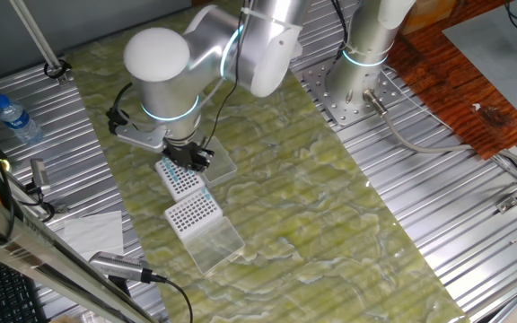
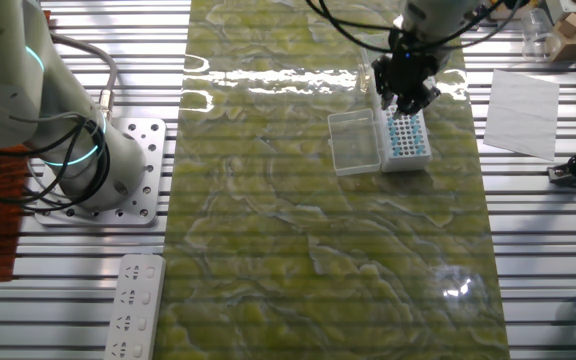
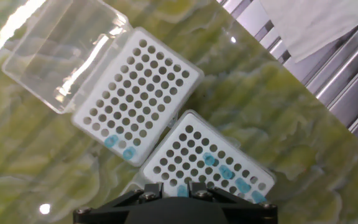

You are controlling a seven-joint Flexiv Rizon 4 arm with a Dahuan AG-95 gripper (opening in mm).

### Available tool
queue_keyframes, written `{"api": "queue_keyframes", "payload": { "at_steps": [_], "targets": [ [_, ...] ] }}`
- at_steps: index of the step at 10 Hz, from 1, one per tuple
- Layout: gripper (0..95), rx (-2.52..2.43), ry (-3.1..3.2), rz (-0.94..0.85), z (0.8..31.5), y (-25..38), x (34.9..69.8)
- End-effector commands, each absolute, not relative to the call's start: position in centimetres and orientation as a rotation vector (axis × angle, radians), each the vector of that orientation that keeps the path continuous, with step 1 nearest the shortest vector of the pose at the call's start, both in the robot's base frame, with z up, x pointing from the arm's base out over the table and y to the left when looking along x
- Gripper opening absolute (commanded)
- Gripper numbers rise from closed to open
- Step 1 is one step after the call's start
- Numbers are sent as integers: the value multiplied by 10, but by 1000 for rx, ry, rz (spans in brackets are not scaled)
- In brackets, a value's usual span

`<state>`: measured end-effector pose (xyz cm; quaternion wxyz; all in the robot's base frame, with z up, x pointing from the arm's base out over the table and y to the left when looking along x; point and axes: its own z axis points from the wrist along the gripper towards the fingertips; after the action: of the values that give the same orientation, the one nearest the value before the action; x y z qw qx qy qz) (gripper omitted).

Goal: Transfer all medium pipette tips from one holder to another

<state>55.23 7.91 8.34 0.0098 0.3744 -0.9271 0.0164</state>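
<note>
Pincer (image 3: 169, 188) sat at the bottom edge of the hand view, black and angular, its two fingertips drawn close with only a thin gap between them; whether anything was pinched there could not be told. It hung directly over the nearer holder (image 3: 207, 163), a white plastic block with a grid of round holes at lower centre. The medium pipette tips (image 3: 227, 171) showed as light-blue dots in that block: a short diagonal run toward the lower right and one more just beside the fingertips. Most holes in it stood dark.

Corner to corner with it, toward the upper left of the frame, lay the second holder (image 3: 138, 87), the same white perforated shape. Two blue tops (image 3: 120, 148) sat in its lowest corner, the rest of the grid dark. A clear hinged lid (image 3: 64, 53) lay open flat beyond it, glossy, with rounded corners.

Both blocks rested on a mat (image 3: 278, 112) of mottled yellow-green, shiny and catching glare. Past its edge, at the upper right, ran the ribbed metal table (image 3: 347, 81) with a sheet of white paper (image 3: 309, 25) on it.

From one fixed view the arm (image 1: 196, 58), smooth silver with a glowing ring, stood over both blocks at centre left. A plastic water bottle (image 1: 16, 118) lay at the left edge.
</note>
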Motion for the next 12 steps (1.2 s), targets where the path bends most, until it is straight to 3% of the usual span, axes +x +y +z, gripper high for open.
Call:
{"api": "queue_keyframes", "payload": {
  "at_steps": [1, 6, 7, 12],
  "targets": [
    [190, 1182, -2896, 54, 83, 77, 551],
    [190, 1211, -2911, 61, 73, 75, 553],
    [0, 1210, -2914, 60, 73, 75, 553],
    [0, 1211, -2893, 47, 82, 73, 551]
  ]
}}
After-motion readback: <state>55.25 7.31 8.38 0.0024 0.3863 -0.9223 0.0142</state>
